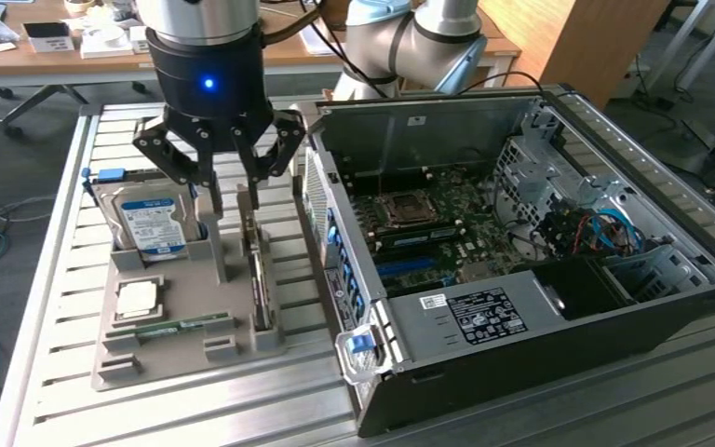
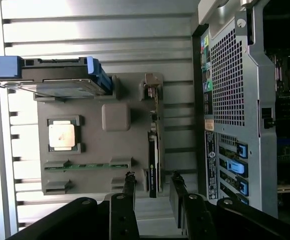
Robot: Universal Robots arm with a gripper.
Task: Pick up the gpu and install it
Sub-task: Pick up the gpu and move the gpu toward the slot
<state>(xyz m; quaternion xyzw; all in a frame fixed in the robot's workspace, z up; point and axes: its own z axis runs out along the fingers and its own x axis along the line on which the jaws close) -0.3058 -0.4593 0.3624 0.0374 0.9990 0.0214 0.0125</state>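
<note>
Standing about half open, the jaws of the gripper hold nothing. The fingers are still above the gpu, one toward each side of it. The gpu stands on its long edge in a slot of the grey tray, on the side toward the computer case.

I judge the card light and stiff but fragile. Its flat faces near the upper edge seem the safe place to pinch, not the fan.

On the same tray the hard drive stands upright, apart from the card, while the processor lies flat and the memory stick stands on its long edge. A grey post and the case's back wall stand near the card, so there is little room beside it.
</note>
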